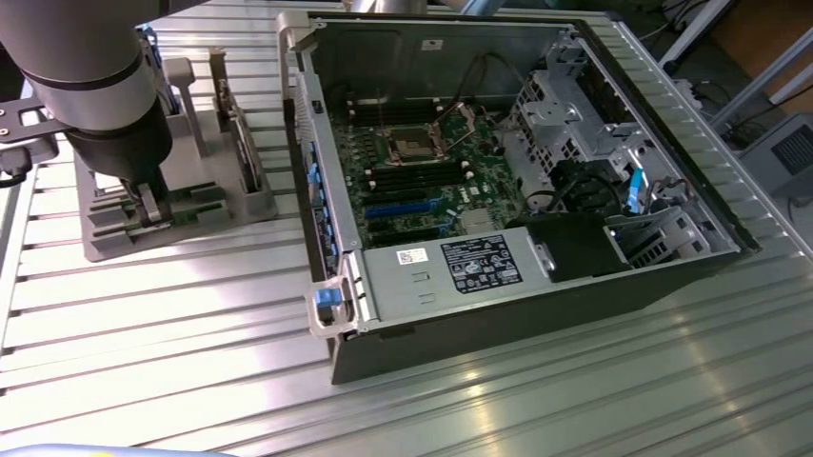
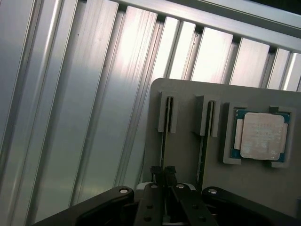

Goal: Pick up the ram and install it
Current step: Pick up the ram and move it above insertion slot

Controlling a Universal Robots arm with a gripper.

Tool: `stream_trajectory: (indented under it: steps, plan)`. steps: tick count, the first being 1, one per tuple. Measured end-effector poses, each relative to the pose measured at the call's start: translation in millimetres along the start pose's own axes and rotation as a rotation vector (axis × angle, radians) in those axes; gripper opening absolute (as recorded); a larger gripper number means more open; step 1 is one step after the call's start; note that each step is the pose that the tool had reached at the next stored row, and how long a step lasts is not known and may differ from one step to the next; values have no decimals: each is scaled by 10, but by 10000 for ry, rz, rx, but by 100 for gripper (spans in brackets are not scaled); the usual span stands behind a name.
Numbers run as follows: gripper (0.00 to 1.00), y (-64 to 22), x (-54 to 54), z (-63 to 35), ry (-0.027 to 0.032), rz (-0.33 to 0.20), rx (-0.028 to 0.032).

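Hand: black 2-finger hand [image 2: 163, 175] set narrow, pinching the slim green ram stick [image 2: 163, 146] by its thin edge.
Ram: upright in the grey slotted plastic holder [image 2: 188, 89], in the slot farther from the holder's square silver CPU chip [image 2: 261, 135]; a 2nd like stick [image 2: 200, 155] stands between.
Done: grasp looks made.
Left: ram not yet lifted from the holder, nor seated in the open black computer case [image 1: 534, 324] beside the holder.
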State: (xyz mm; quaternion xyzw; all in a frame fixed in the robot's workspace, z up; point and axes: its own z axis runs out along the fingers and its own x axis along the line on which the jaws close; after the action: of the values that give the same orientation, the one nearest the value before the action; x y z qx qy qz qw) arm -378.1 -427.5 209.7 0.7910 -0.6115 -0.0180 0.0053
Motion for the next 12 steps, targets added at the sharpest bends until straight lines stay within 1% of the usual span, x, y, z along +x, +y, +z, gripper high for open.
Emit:
stream_trajectory:
  steps: [2, 4, 12]
  plan:
    - [13, -1, 0, -7, -1, 0, 4]
    - [13, 1, -1, -56, -1, 0, 1]
    - [13, 3, -2, -112, -2, 0, 3]
